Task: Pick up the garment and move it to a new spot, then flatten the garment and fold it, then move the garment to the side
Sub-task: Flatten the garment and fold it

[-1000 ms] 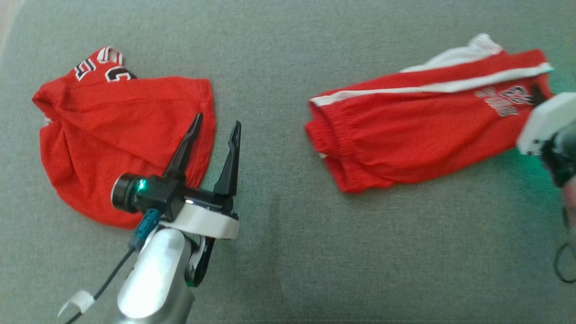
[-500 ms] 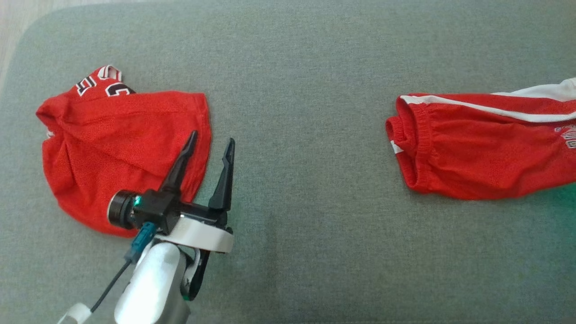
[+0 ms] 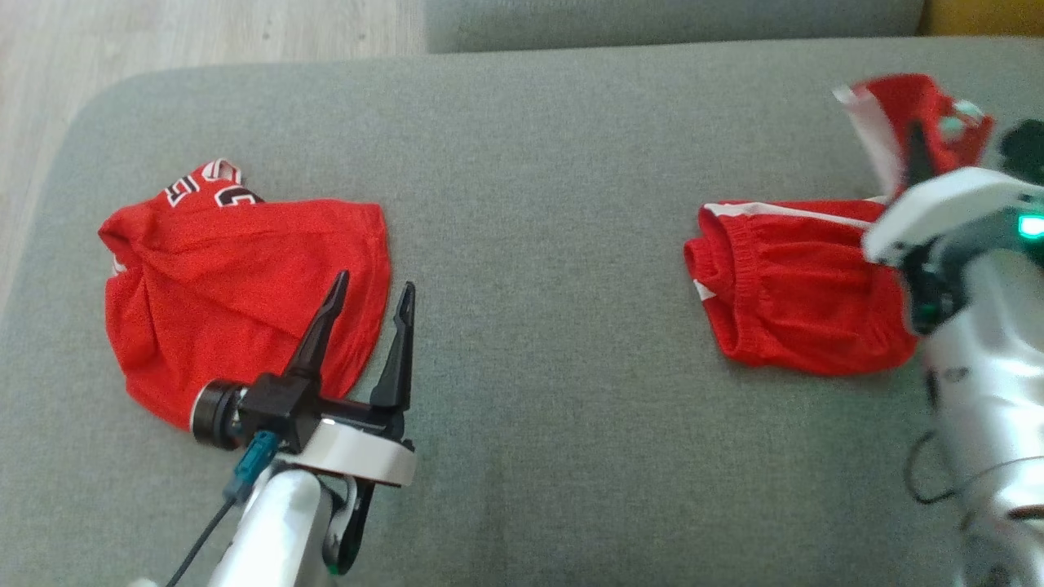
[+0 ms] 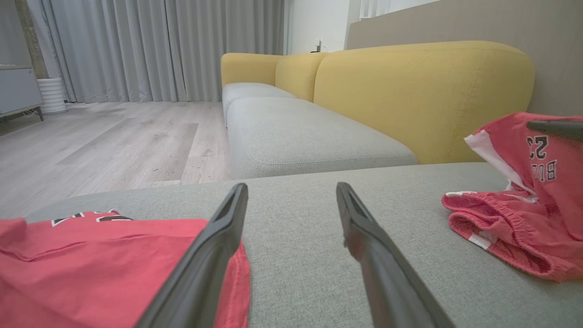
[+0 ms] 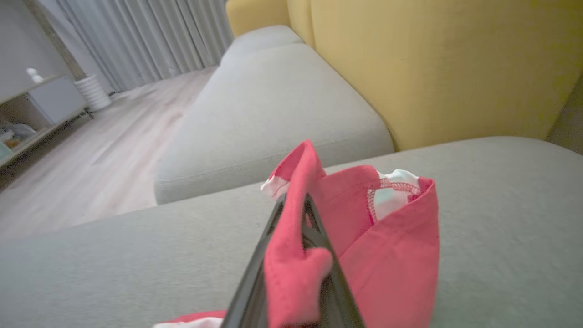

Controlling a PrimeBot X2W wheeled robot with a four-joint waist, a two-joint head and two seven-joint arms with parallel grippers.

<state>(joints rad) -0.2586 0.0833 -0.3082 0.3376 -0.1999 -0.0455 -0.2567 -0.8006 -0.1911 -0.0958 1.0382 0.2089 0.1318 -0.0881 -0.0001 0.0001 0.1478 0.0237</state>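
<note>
The garment, red shorts with white side stripes (image 3: pixel 799 310), lies on the right of the grey cushion, elastic waistband facing left. My right gripper (image 3: pixel 917 151) is shut on its far end and holds that end up above the rest; in the right wrist view red cloth (image 5: pixel 387 246) wraps the closed fingers (image 5: pixel 255 291). The lifted end with dark lettering (image 4: pixel 546 159) also appears in the left wrist view. My left gripper (image 3: pixel 373 285) hovers open and holds nothing, at the right edge of a crumpled red jersey (image 3: pixel 236 277).
Both garments lie on a grey sofa cushion (image 3: pixel 538 244) with a rounded far-left corner. Wooden floor (image 3: pixel 204 33) lies beyond it at the left. A second grey seat (image 4: pixel 296 132) and yellow backrests (image 4: pixel 419 91) stand beyond the far edge.
The head camera has shifted. My right gripper has raised the far end of the shorts off the cushion and brought it in toward the waistband, so the shorts now look shorter. The left gripper stays open.
</note>
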